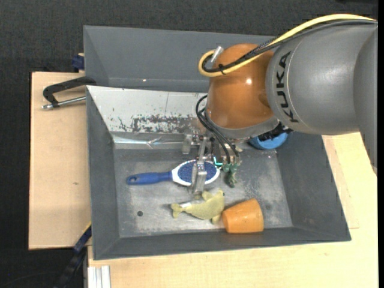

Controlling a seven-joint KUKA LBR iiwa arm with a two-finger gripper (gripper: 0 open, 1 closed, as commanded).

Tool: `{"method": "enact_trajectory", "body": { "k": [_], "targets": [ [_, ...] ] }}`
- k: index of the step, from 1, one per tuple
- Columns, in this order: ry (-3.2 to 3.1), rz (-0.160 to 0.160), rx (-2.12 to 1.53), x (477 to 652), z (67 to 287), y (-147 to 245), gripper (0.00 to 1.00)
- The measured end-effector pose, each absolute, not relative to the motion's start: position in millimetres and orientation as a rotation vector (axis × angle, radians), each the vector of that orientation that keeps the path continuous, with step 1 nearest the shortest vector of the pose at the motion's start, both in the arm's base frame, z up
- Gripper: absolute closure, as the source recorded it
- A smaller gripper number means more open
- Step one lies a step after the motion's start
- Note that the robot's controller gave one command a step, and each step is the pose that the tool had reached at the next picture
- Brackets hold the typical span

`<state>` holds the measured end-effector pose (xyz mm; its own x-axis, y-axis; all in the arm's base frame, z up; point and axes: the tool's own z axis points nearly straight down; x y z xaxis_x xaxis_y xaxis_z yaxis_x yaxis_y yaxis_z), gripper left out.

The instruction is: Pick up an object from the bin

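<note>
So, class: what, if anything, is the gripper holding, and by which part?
Cannot be told. The gripper hangs over the oval head of the blue brush, but no grip shows.

Dark, coarse-textured floor covering (180,2) surrounds a grey metal bin (150,56), whose scuffed, speckled inner back wall (138,110) gleams pale where the light strikes it.

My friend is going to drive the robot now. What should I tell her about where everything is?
Gripper: low in the middle of the bin, over the round head of the blue brush.
Nearby: a yellow toy fish and an orange cup lie towards the front, and a small green thing lies beside the gripper.
Done: the arm is down at the brush.
Left: grip it and lift it out.
</note>
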<state>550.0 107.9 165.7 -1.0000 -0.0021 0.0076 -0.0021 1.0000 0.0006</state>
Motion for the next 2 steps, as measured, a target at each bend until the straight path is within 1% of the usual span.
{"method": "enact_trajectory", "body": {
  "k": [1,2],
  "targets": [
    [-3.125,0.0,0.273,567.1,67.6,78.7,0.0],
    [-3.129,-0.002,0.274,568.1,70.4,79.8,1.0]
  ]
}}
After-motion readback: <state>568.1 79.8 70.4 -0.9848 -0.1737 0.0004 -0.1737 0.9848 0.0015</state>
